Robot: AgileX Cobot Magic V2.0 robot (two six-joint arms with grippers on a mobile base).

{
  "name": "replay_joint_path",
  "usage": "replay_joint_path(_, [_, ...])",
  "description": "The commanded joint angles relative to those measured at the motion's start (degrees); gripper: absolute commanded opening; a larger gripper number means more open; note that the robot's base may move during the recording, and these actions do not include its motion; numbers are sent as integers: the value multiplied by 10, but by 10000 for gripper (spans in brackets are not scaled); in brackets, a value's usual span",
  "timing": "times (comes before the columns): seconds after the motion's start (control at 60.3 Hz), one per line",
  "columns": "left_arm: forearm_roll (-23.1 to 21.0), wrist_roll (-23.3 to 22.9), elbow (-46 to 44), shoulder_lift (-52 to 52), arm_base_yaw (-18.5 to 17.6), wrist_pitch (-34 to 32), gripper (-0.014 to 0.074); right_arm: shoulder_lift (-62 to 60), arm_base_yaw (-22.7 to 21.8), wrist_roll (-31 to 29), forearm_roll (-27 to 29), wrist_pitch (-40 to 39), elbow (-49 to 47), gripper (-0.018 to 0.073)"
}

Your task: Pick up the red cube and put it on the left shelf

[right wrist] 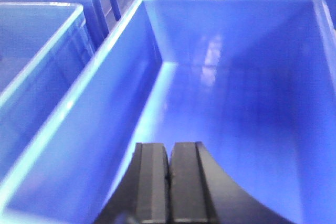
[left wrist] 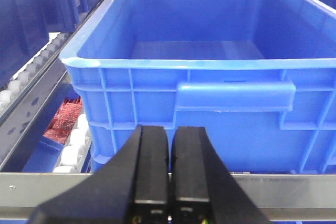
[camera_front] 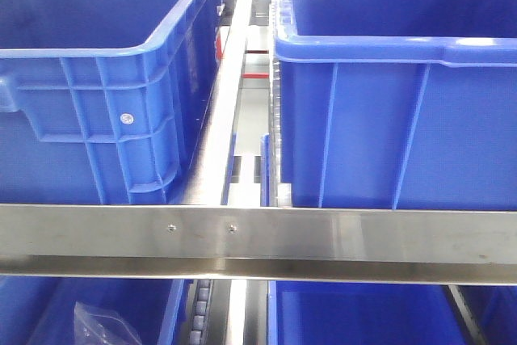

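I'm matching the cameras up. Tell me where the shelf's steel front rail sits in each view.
Exterior front: the steel rail spans the full width, below the two blue bins.
Left wrist: along the bottom edge, behind the shut left gripper.
Right wrist: not in view.
Shared landmark: the blue bins, in all three.

1. Left tool (left wrist: 168, 182): two matte black fingers (left wrist: 151, 166), flat-faced and blocky, with only a thin dark seam between them.
2. Each left finger widens downward into a broad black base that flares out to the sides.
3. Small specks of colour, yellowish and reddish, show at the bottom edge of the left tool; too small to identify.
4. Right tool (right wrist: 169, 179): the same matte black pair of fingers (right wrist: 152, 182), with rectangular faces, softly rounded tops and curved outer shoulders.
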Motion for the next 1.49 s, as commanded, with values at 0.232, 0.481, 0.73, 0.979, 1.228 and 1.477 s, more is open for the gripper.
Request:
replay_joint_path(0.232, [-4, 0, 13, -8, -2, -52, 102, -127, -31, -5, -5, -70, 98, 64])
replay_joint_path(0.481, [-4, 0, 13, -8, -2, -52, 102, -153, -34, -5, -5, -69, 126, 64])
replay_joint_path(0.73, [-4, 0, 13, -8, -2, -52, 102, -153, -34, -5, -5, -64, 126, 64])
replay_joint_path(0.979, [-4, 0, 13, -8, -2, -52, 102, -153, -35, -5, -15, -68, 126, 64])
replay_joint_path(1.228, [-4, 0, 13, -8, -2, -52, 102, -231, -66, -5, -21, -62, 173, 64])
replay_joint_path(1.477, [-4, 0, 13, -8, -2, -52, 102, -356, -105, -5, -21, -83, 306, 64])
